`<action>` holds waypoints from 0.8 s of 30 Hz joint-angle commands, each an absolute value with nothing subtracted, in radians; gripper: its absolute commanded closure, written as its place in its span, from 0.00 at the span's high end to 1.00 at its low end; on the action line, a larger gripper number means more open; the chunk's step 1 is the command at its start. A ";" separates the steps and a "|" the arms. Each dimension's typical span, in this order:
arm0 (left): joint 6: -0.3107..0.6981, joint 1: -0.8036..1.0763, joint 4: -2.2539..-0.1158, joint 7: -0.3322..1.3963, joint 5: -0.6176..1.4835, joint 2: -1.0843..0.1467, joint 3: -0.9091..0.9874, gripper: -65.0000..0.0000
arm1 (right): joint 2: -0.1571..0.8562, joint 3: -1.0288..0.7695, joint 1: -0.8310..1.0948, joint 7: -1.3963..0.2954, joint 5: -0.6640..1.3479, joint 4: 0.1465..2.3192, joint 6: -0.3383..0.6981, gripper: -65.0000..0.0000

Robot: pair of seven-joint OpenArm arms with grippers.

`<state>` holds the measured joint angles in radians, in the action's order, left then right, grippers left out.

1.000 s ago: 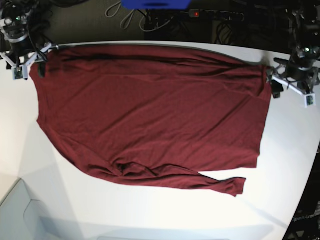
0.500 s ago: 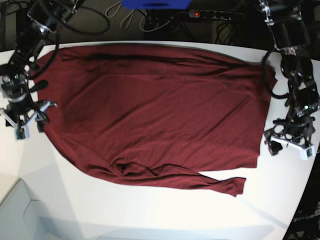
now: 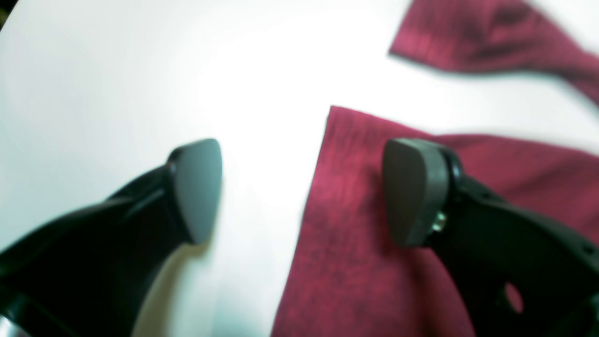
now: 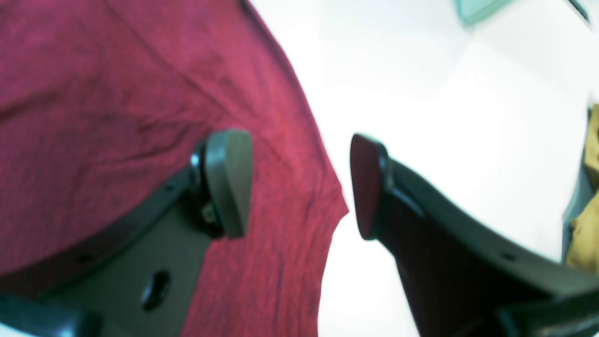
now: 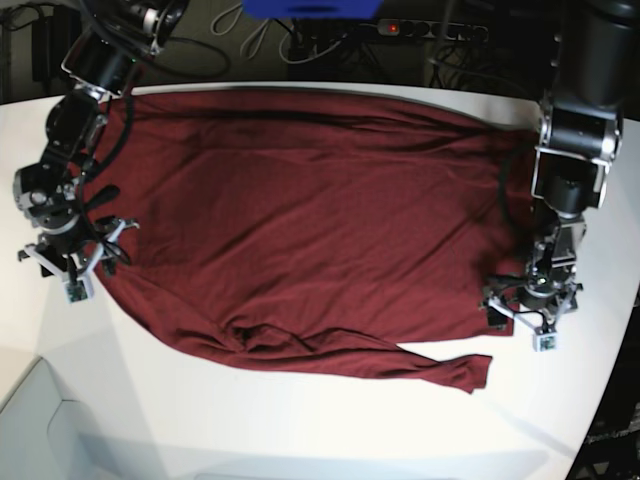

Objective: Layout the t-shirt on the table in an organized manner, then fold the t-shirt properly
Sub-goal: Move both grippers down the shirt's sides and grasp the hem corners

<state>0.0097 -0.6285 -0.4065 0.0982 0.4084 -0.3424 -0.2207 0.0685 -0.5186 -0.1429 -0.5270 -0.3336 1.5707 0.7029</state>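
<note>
White tabletop fills most of our view, and the table (image 5: 300,430) lies bare along its near side. Just beyond that bare strip we see a loose sleeve or hem tail trailing to the near right of the t-shirt (image 5: 320,220), with a bunched ridge of wrinkles beside it, so the layout looks to us not quite finished. The maroon cloth lies spread flat across the middle of the table, its far edge running along the table's curved far rim. At the shirt's near right corner our left gripper (image 5: 530,315) hangs with its jaws wide apart, one pad over cloth and one over bare table, straddling the edge (image 3: 323,187) and holding nothing. On the left, our right gripper (image 5: 75,262) is likewise spread open across the opposite side edge (image 4: 327,187), empty. We judge both are placed this way to pinch matching edges and draw the cloth taut or start a fold. Past the far rim lie dark cables and a blue object (image 5: 312,8); we can read no writing or labels anywhere.
</note>
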 commanded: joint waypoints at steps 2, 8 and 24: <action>0.007 -0.680 -0.338 -0.030 0.404 -0.318 -0.286 0.79 | 0.081 -0.519 -0.163 -0.507 -0.325 1.587 0.698 0.52; 0.007 -0.677 -0.312 -0.120 0.407 -0.289 -0.358 0.79 | 0.079 -0.518 -0.171 -0.506 -0.325 1.586 0.698 0.52; 0.007 -0.636 -0.311 -0.127 0.410 -0.303 -0.355 0.32 | 0.162 -0.440 -0.578 -0.423 -0.325 0.943 0.698 0.52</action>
<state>0.0174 -0.6174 -0.3073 -0.1501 0.4160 -0.2962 -0.3553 0.1585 -0.4438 -0.5522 -0.4374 -0.3389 0.9245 0.6987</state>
